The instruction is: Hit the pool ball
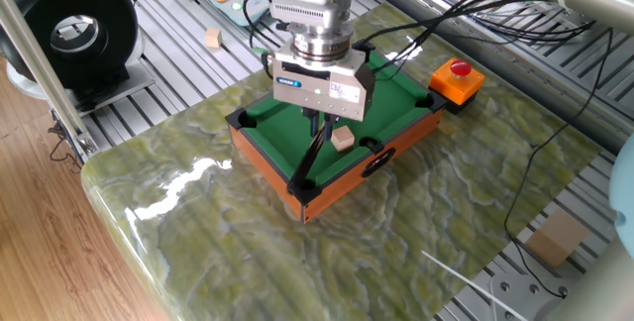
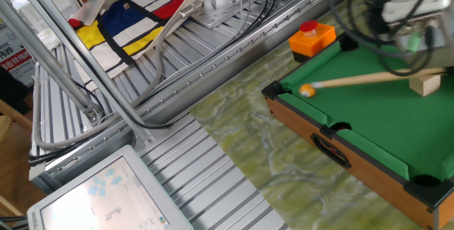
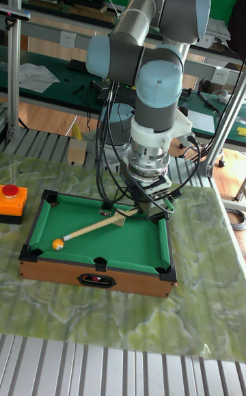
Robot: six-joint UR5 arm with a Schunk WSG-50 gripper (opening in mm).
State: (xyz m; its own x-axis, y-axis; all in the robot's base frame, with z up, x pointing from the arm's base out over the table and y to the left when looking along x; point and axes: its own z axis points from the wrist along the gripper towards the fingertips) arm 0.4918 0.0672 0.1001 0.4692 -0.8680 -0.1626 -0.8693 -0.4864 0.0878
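The pool ball (image 2: 306,90), a tiny glossy orange-yellow sphere, lies on the green felt of the toy pool table (image 2: 383,130) near its far left corner. It shows again as the ball (image 3: 57,244) in the tall view. My gripper (image 1: 318,121) hangs over the table (image 1: 260,115), shut on a wooden cue stick (image 2: 362,80). The cue's tip touches the ball. In the other fixed view the gripper is blurred. A tan wooden cube (image 1: 343,139) rests on the felt beside the gripper.
A red button on an orange box (image 1: 458,78) stands just off the table's far corner. Black cables trail from the arm across the marbled green tabletop (image 1: 238,242). A second tan cube (image 1: 212,38) lies on the grooved metal bench.
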